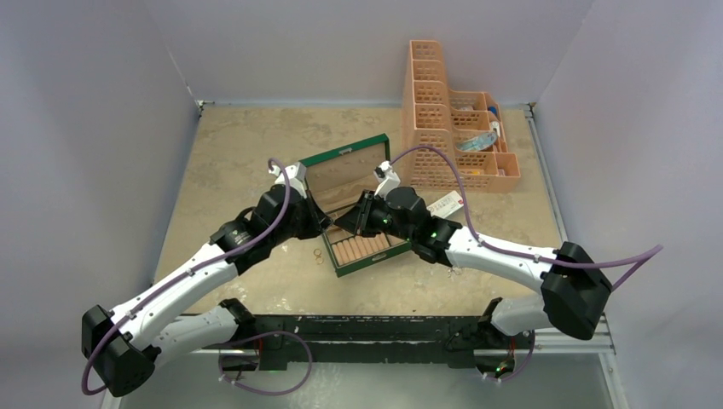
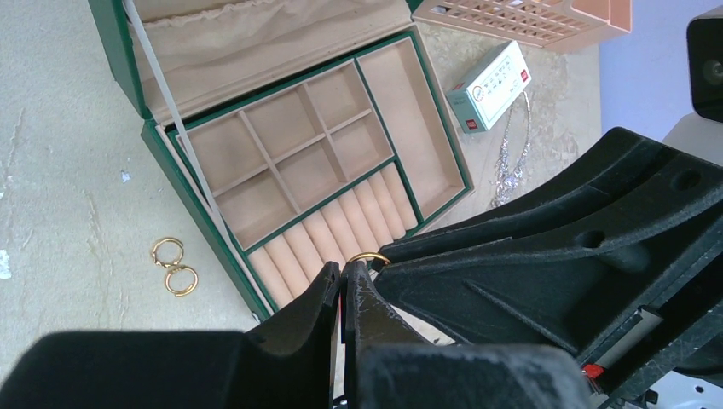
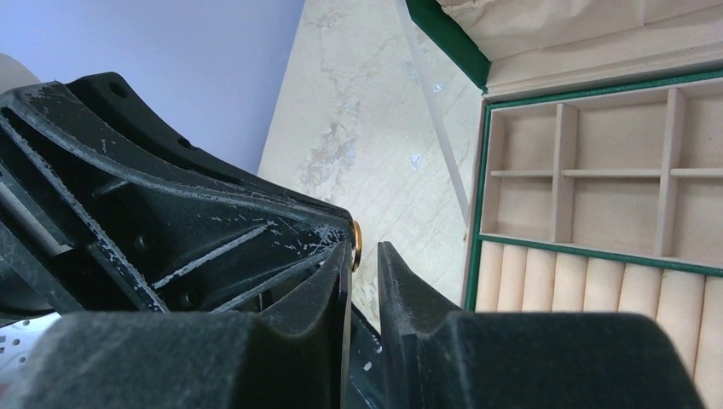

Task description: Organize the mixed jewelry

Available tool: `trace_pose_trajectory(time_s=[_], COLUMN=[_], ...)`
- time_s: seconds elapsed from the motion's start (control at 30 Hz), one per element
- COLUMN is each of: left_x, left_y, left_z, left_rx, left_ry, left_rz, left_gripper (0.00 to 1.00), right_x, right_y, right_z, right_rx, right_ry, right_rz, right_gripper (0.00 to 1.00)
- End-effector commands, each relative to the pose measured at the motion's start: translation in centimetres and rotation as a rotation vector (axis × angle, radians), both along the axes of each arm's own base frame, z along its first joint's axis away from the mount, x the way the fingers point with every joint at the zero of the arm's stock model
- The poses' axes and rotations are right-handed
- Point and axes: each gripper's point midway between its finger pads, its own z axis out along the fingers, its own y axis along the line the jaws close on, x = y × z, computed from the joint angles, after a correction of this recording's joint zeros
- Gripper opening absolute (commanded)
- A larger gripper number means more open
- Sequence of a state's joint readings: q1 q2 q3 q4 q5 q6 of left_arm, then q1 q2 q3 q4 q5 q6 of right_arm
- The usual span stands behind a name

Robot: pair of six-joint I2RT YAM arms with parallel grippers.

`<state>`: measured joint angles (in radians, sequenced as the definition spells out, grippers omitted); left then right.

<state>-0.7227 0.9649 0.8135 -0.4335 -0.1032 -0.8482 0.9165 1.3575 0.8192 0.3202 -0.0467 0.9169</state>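
Since it likely belongs in the ring rolls (image 2: 337,226) at lower centre, my left claw (image 2: 343,271) pinches 1 gold ring (image 2: 367,257) (right claw (image 3: 364,252) narrowly parted).

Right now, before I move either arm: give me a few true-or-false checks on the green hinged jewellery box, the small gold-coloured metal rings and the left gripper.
1. The green hinged jewellery box stands with its lid open. True.
2. Its square compartments hold silvery chains. False: they are bare; a thin silvery chain lies on the table by the small white card box.
3. Two gold-coloured rings lie on the table outside the box, touching each other. True.
4. The left gripper stands wide open. False: it is shut, with a single gold ring at its tips.
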Motion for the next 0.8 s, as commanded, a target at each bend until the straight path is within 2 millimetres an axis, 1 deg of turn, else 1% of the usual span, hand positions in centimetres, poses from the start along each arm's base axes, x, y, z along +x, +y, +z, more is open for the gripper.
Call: trace_pose_trajectory(time_s=[0.0, 0.1, 0.23, 0.27, 0.3, 0.33, 0.4, 0.43, 0.47, 0.5, 0.63, 0.77], left_x=[0.1, 0.0, -0.2, -0.2, -0.3, -0.4, -0.6, -0.7, -0.7, -0.9, -2.0, -3.8], left_y=[-0.9, -1.0, -0.7, -0.6, -0.5, -0.5, -0.3, -0.2, -0.1, -0.2, -1.2, -2.3], left_z=[2.3, 2.3, 2.3, 2.4, 2.7, 3.0, 4.1, 4.7, 5.4, 6.2, 10.1, 14.2], left_rx=[-0.062, -0.071, -0.075, -0.077, -0.086, -0.095, -0.118, -0.130, -0.145, -0.161, -0.266, -0.391], left_ry=[-0.073, -0.071, -0.064, -0.065, -0.072, -0.078, -0.096, -0.108, -0.122, -0.134, -0.200, -0.269], left_rz=[-0.040, -0.047, -0.031, -0.025, -0.023, -0.023, -0.016, -0.015, -0.015, -0.021, -0.103, -0.213], left_gripper=[0.00, 0.00, 0.00, 0.02, 0.07, 0.16, 0.41, 0.51, 0.58, 0.62, 0.71, 0.75], right_x=[0.7, 0.8, 1.0, 1.0, 0.9, 0.9, 0.5, 0.4, 0.5, 0.5, 0.1, -0.9], right_y=[0.7, 0.7, 0.5, 0.4, 0.2, 0.1, -0.3, -0.4, -0.6, -0.9, -1.3, -2.3], right_z=[3.3, 3.3, 3.7, 3.9, 4.2, 4.4, 4.7, 5.2, 5.8, 6.5, 9.7, 12.9], right_rx=[0.074, 0.080, 0.090, 0.095, 0.104, 0.109, 0.134, 0.155, 0.170, 0.186, 0.272, 0.435], right_ry=[-0.064, -0.065, -0.075, -0.078, -0.083, -0.086, -0.074, -0.082, -0.097, -0.113, -0.172, -0.188], right_rz=[-0.012, -0.015, -0.032, -0.040, -0.042, -0.044, -0.048, -0.052, -0.060, -0.070, -0.046, 0.036], right_gripper=[0.18, 0.14, 0.00, 0.00, 0.00, 0.00, 0.00, 0.00, 0.00, 0.00, 0.00, 0.00])
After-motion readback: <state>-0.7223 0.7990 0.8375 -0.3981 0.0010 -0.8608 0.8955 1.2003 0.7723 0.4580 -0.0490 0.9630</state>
